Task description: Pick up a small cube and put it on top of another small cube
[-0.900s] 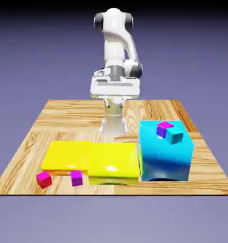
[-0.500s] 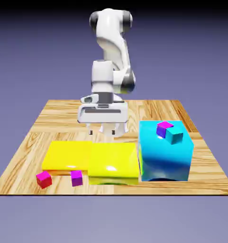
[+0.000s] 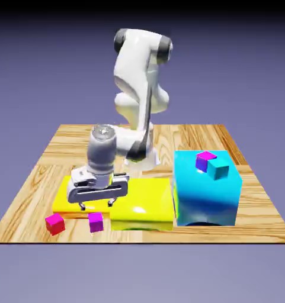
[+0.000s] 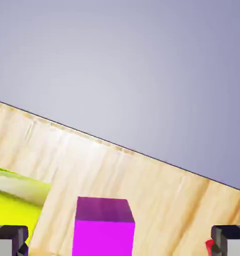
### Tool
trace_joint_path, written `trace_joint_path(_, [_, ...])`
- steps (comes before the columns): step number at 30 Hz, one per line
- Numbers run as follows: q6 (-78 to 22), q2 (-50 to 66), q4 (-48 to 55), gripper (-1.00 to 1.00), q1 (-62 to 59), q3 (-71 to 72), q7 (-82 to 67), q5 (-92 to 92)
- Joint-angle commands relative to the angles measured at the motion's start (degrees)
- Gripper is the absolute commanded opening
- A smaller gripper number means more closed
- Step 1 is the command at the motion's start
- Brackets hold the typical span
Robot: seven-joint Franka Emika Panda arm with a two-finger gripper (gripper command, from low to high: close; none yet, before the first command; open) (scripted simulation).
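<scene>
Exterior view: gripper [image 3: 97,206], jaws apart and empty, hangs over the yellow blocks [image 3: 118,198] near the table's [image 3: 79,142] front edge. Crimson small cube [image 3: 55,223] sits at the front-left corner, a purple cube [image 3: 95,221] beside it. Hand view: purple cube [image 4: 104,227] between 2 spread fingertips [image 4: 9,240]; a red sliver beside the right tip.
</scene>
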Motion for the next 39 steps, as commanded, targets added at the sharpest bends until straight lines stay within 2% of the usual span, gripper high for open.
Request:
trace_joint_path(1, [-1.34,2.08,1.43,0.0,0.51,-1.11,-1.25,-0.01])
trace_joint_path(18, [-23.9,37.09,25.48,0.0,9.16,-19.8,-22.23,-0.21])
trace_joint_path(22, [-16.63,40.73,22.46,0.0,6.4,-17.95,-21.64,0.8])
trace_joint_path(23, [-16.63,40.73,22.45,-1.0,6.4,-17.95,-21.64,0.8])
trace_joint_path(27, [-24.07,37.07,25.56,-1.0,9.05,-19.72,-22.02,-0.11])
trace_joint_path(39, [-50.52,32.79,38.21,-1.0,-5.24,-9.13,7.86,13.78])
